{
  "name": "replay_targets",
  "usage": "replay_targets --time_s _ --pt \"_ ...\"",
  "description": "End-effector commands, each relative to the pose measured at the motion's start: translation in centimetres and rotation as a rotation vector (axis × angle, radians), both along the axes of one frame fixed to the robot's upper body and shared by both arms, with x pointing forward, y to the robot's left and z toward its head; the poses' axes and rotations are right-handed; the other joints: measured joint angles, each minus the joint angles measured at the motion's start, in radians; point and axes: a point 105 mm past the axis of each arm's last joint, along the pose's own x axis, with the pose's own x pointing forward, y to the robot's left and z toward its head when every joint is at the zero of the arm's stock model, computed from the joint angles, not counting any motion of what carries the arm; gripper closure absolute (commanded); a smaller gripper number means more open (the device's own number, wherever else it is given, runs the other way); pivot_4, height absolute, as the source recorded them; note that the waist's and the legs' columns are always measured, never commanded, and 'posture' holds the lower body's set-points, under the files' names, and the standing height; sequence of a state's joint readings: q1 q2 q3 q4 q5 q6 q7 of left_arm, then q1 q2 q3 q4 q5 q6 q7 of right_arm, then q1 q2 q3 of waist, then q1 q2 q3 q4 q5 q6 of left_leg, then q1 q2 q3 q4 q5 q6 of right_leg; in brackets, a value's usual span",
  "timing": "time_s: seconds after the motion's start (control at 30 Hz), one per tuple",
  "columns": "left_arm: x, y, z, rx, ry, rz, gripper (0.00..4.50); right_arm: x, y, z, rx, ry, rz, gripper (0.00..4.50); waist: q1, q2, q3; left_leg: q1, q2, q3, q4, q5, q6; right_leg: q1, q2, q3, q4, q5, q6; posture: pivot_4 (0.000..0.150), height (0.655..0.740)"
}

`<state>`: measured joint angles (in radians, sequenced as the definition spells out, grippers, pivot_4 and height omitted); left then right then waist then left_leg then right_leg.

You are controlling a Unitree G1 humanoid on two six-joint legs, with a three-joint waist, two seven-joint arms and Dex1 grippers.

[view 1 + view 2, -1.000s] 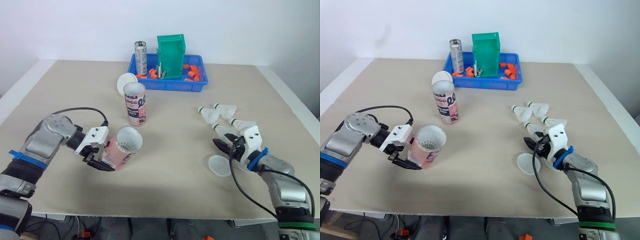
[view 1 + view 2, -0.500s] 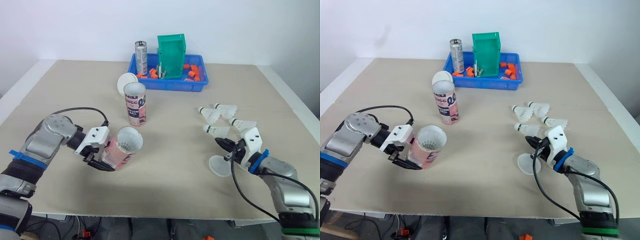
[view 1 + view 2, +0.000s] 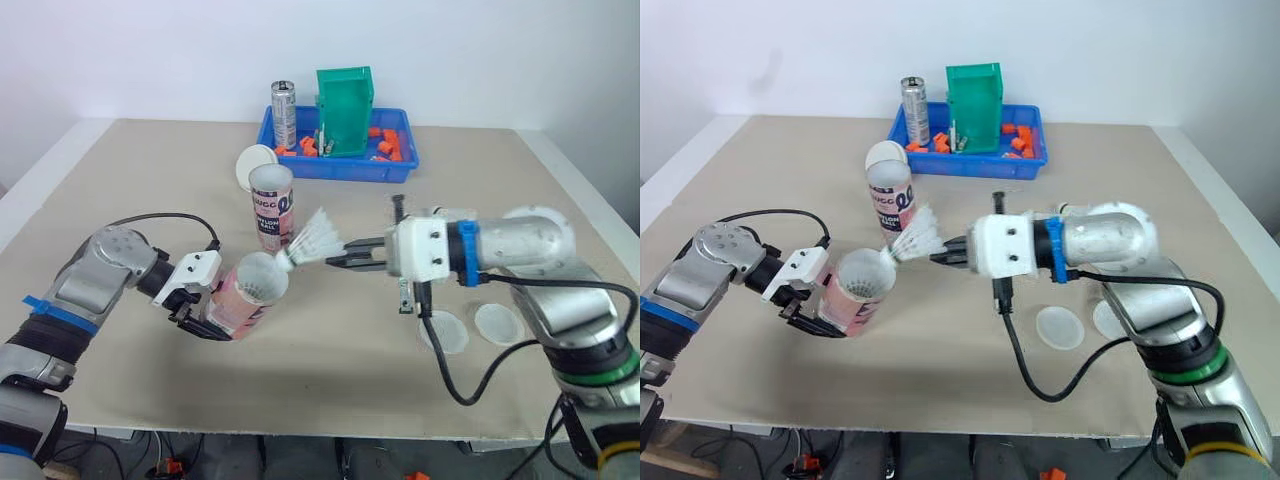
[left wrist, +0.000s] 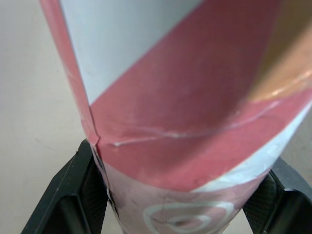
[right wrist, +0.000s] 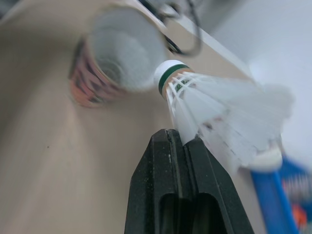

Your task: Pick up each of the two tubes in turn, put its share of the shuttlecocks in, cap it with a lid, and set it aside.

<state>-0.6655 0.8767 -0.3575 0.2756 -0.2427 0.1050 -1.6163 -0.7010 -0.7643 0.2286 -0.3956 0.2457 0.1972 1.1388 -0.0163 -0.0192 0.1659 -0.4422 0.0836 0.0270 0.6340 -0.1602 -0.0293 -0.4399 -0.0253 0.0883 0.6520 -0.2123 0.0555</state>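
Left eye view, left tool [image 3: 203,322] clamped on a tilted pink tube [image 3: 245,298] at front left of the desk [image 3: 140,180], right tool [image 3: 333,259] pinching a white shuttlecock [image 3: 316,239] by its feathers, cork at the tube's mouth.

I see my left arm [image 3: 100,275] and right arm [image 3: 530,245] as silver-grey shells, each with a blue band [image 3: 462,253], a white wrist block [image 3: 420,250], black jaws and a looping black cable [image 3: 470,385].

I see some dark letters on the standing tube [image 3: 270,208], but I cannot read them.
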Motion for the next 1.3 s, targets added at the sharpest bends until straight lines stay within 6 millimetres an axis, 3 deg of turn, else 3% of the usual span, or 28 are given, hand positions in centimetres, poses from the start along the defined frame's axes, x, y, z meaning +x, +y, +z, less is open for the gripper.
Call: replay_targets --time_s 0.03,0.23,0.27,0.37,0.5,0.6,0.67,0.8,0.97,1.0,1.3 --pt "-0.1 0.1 -0.5 0.023 0.008 0.002 1.26 -0.7 1.6 0.4 -0.081 -0.085 0.129 4.45 0.001 0.000 0.000 0.000 0.000 0.000 0.000 0.000 0.000 0.000 0.000 0.000 0.000 0.000 0.000 0.150 0.7083" --pt "-0.1 0.0 -0.5 0.017 0.010 0.003 1.26 -0.1 3.6 -0.2 -0.190 -0.152 0.218 4.45 0.000 0.001 0.000 -0.001 0.000 0.000 0.000 0.000 0.000 -0.001 0.001 0.000 0.001 0.000 0.000 0.150 0.7083" --pt "-0.1 -0.1 -0.4 0.016 0.010 0.003 1.26 0.1 3.8 -0.2 -0.205 -0.150 0.216 3.81 0.000 0.001 0.000 -0.001 0.000 0.000 0.000 0.000 0.000 -0.001 0.001 0.000 0.001 0.000 0.000 0.150 0.7083" --pt "-0.1 -0.2 -0.4 0.013 0.009 0.001 1.26 0.2 4.3 0.1 -0.207 -0.144 0.231 2.46 0.001 0.001 0.000 -0.001 0.000 0.000 0.000 0.000 0.000 -0.001 0.001 0.000 0.002 0.000 0.000 0.150 0.7083" --pt "-0.2 -0.2 -0.4 0.011 0.010 0.002 1.26 -0.6 3.8 1.6 -0.126 0.027 0.283 0.66 0.001 0.001 0.000 -0.001 0.000 0.000 0.000 0.000 0.000 -0.001 0.001 0.000 0.002 0.000 0.000 0.150 0.7083" --pt "-0.3 -0.1 -0.6 0.012 0.012 0.004 1.26 0.9 3.4 3.5 0.038 0.117 0.214 0.66 0.001 0.001 0.000 -0.001 0.000 0.000 0.000 0.000 0.000 0.000 0.000 0.000 0.002 0.000 0.000 0.150 0.7083" --pt "-0.3 -0.1 -0.6 0.012 0.013 0.004 1.26 1.1 3.7 3.1 0.033 0.144 0.205 0.66 0.000 0.001 0.000 -0.001 0.000 0.000 0.001 0.000 0.001 0.000 0.000 0.000 0.003 0.000 0.000 0.150 0.7083" --pt "-0.1 -0.1 -0.5 0.013 0.009 0.006 1.26 0.8 4.9 2.3 0.004 0.140 0.261 1.67 0.000 0.001 0.000 -0.001 0.001 0.000 0.001 0.000 0.001 -0.002 0.001 0.000 0.006 -0.001 0.000 0.150 0.7083" --pt "-0.1 0.0 -0.6 0.013 0.007 0.009 1.26 1.3 6.7 2.4 -0.040 0.115 0.304 4.15 0.000 0.001 0.000 -0.001 0.000 0.000 0.002 0.000 0.001 -0.002 0.001 0.000 0.009 -0.001 0.000 0.150 0.7083" --pt "-0.2 0.0 -0.6 0.013 0.008 0.010 1.26 1.4 7.0 2.3 -0.050 0.115 0.313 4.47 -0.001 0.001 0.000 -0.001 0.000 0.000 0.003 0.000 0.001 -0.002 0.001 0.000 0.010 -0.001 0.000 0.150 0.7083" --pt "-0.4 0.3 -0.5 0.006 0.005 0.028 1.26 2.1 9.4 0.1 -0.275 0.101 0.423 4.47 -0.002 0.001 0.001 0.000 0.001 0.000 0.002 0.000 0.001 -0.003 0.001 -0.001 0.013 -0.003 -0.001 0.150 0.7083"
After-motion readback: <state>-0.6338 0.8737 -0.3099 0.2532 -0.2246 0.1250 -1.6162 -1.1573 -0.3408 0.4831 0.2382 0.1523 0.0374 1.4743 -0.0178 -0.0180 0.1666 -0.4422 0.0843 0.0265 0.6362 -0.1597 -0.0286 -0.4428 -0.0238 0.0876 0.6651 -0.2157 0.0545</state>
